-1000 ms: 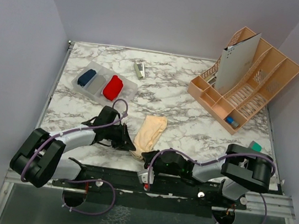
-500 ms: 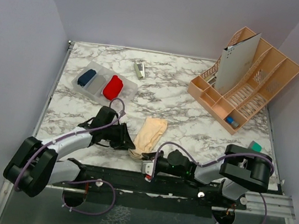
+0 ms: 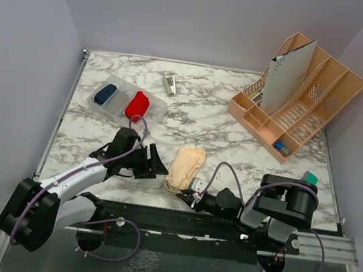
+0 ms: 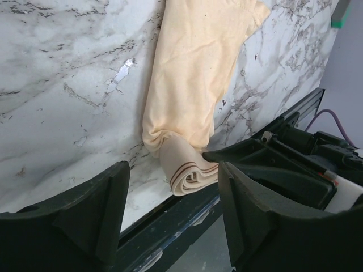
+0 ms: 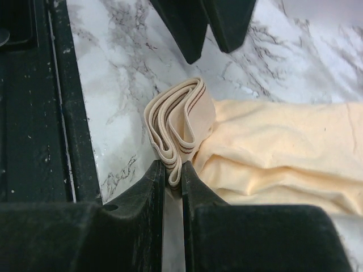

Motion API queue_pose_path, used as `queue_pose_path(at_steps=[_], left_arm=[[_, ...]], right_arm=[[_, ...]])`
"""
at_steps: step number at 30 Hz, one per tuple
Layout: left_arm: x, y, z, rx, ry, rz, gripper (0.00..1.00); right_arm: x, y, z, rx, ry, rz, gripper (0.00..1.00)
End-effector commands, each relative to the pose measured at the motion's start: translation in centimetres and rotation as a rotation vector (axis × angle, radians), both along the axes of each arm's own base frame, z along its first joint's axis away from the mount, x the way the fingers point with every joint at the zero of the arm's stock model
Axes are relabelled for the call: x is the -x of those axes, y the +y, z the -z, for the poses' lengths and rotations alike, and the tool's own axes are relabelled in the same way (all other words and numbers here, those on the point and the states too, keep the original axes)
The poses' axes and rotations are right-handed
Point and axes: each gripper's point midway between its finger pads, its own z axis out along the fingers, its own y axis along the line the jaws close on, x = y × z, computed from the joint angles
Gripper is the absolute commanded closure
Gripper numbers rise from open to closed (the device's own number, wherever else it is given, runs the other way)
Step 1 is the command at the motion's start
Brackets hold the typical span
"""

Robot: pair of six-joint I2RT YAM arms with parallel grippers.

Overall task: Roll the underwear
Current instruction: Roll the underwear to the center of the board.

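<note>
Peach underwear (image 3: 186, 167) at table (image 3: 234, 143) edge | right pincer (image 5: 173, 171) pinches hem | left pincer (image 4: 173, 173) agape

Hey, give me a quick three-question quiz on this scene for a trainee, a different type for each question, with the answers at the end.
1. True or false: the left pincer is clamped on the peach underwear.
2. Which one pinches the rolled end of the peach underwear? A) left pincer B) right pincer C) neither
3. Fill in: the red bundle lies in a clear ____.
Key: 1 false, it stands open beside the cloth, not touching it. 2 B. 3 tray.
</note>
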Motion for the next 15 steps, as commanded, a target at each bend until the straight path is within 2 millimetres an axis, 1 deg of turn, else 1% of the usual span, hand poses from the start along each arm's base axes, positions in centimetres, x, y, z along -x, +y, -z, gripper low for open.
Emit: queue_pose_path(at_steps=[1, 5, 7, 10, 11, 15], left_arm=[[-0.6, 0.0, -0.3, 0.008, -0.037, -0.014, 0.31], [-0.5, -0.4, -0.5, 0.042, -0.049, 0.002, 0.29], [-0.3, -0.4, -0.4, 0.049, -0.052, 0.006, 0.29], [-0.2, -0.3, -0.1, 0.052, -0.064, 0.007, 0.28], [-0.2, -0.3, 0.0, 0.055, -0.065, 0.003, 0.27], [-0.2, -0.5, 0.2, 0.084, -0.081, -0.011, 0.25]], right_arm=[[-1.4, -1.1, -1.6, -0.206, 0.235, 0.189, 1.0], [-2.2, -1.6, -1.6, -0.27, 0.387, 0.278, 1.0], [-2.7, -1.8, -1.2, -0.285, 0.491, 0.324, 1.0], [-2.9, -1.8, 0.0, -0.269, 0.645, 0.356, 1.0], [-3.0, -2.0, 0.8, -0.247, 0.701, 0.375, 1.0], [-3.0, -2.0, 2.1, -0.213, 0.864, 0.383, 1.0]])
